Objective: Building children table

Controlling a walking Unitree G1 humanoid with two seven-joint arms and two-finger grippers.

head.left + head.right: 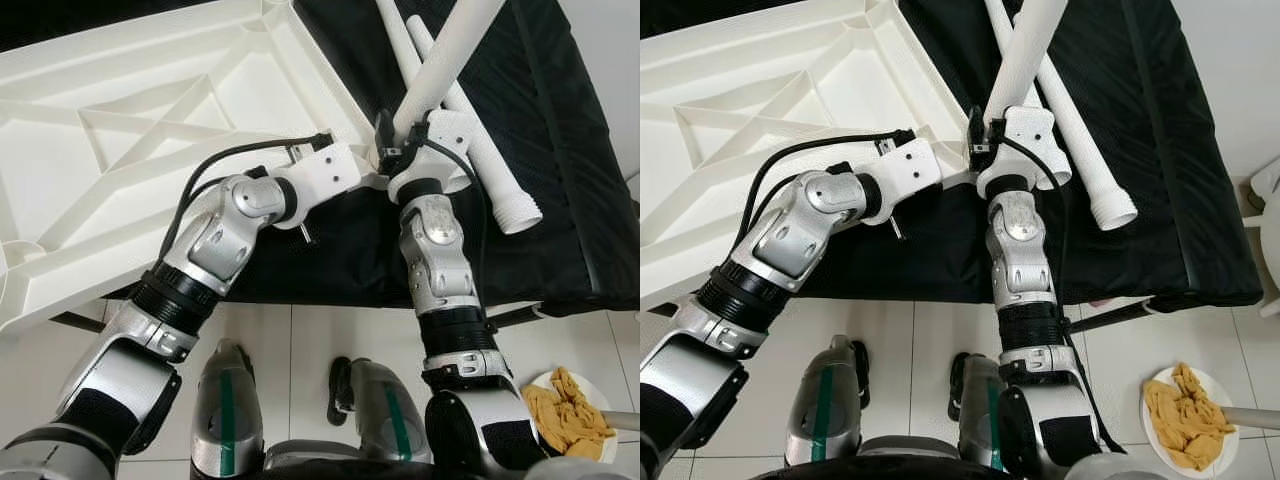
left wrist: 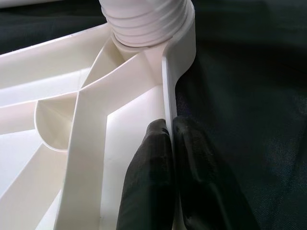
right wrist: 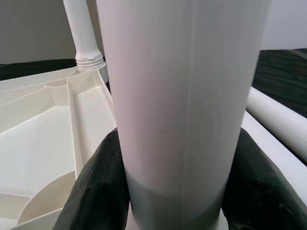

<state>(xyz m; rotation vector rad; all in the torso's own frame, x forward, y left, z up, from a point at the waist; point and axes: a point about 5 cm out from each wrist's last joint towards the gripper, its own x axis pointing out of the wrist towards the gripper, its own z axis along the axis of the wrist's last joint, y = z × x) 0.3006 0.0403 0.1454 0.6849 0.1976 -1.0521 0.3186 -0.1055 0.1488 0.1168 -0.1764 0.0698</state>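
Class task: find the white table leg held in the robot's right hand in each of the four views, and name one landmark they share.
Left eye view: the table leg slants up from the right hand, top centre-right.
Right eye view: same leg, top centre.
Left wrist view: apparently its threaded end, at the top edge.
Right wrist view: wide central column between the black fingers.
Shared landmark: the white tabletop, ribbed underside up.

Spare table legs [image 1: 480, 150] crowd the black mat [image 1: 560, 200] beside the tabletop [image 1: 150, 130].
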